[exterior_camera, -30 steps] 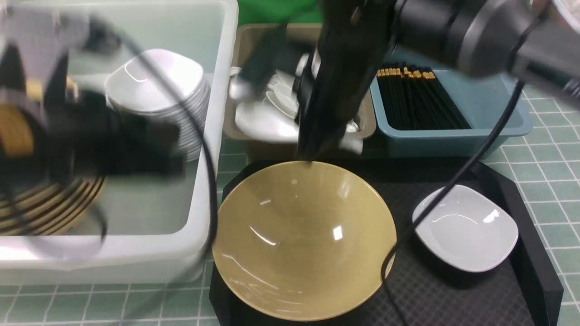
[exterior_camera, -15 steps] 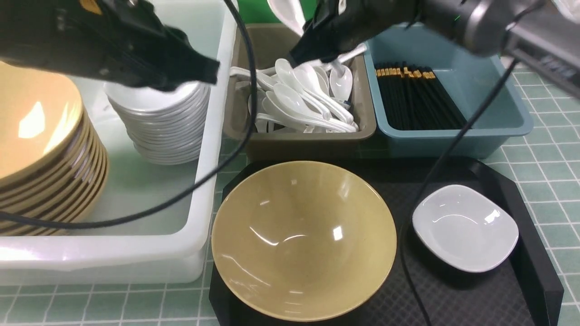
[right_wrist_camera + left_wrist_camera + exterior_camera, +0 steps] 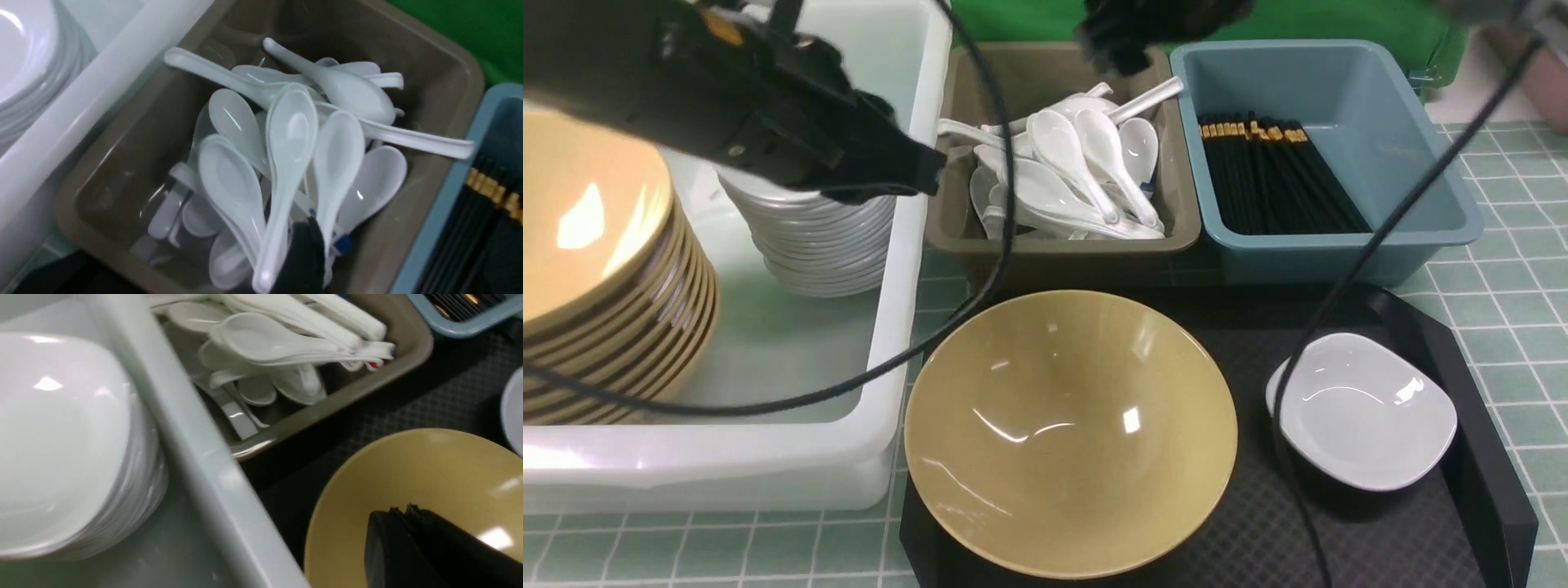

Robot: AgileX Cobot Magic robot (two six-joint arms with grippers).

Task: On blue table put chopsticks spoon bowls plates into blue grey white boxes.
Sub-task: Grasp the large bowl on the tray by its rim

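Note:
One yellow bowl (image 3: 1070, 433) and one white plate (image 3: 1364, 408) sit on the black tray. The white box (image 3: 907, 269) holds a stack of yellow bowls (image 3: 596, 245) and a stack of plates (image 3: 817, 237). Several spoons (image 3: 1078, 171) lie piled in the grey box (image 3: 1062, 253). Chopsticks (image 3: 1274, 171) lie in the blue box (image 3: 1421, 180). My left gripper (image 3: 931, 171) is shut and empty over the white box's right wall; its tips (image 3: 402, 510) show against the bowl. My right gripper (image 3: 1127, 57) hangs open above the grey box, one finger (image 3: 302, 253) beside the spoons (image 3: 286, 155), holding nothing.
The black tray (image 3: 1462, 384) lies on the blue table (image 3: 1519, 245) in front of the grey and blue boxes. Black cables from both arms hang across the white box (image 3: 915, 359) and the tray (image 3: 1339, 294). A green backdrop stands behind the boxes.
My right gripper rose with a spoon over the grey box and opened; the spoon now lies among the others. My left arm swung right across the white box.

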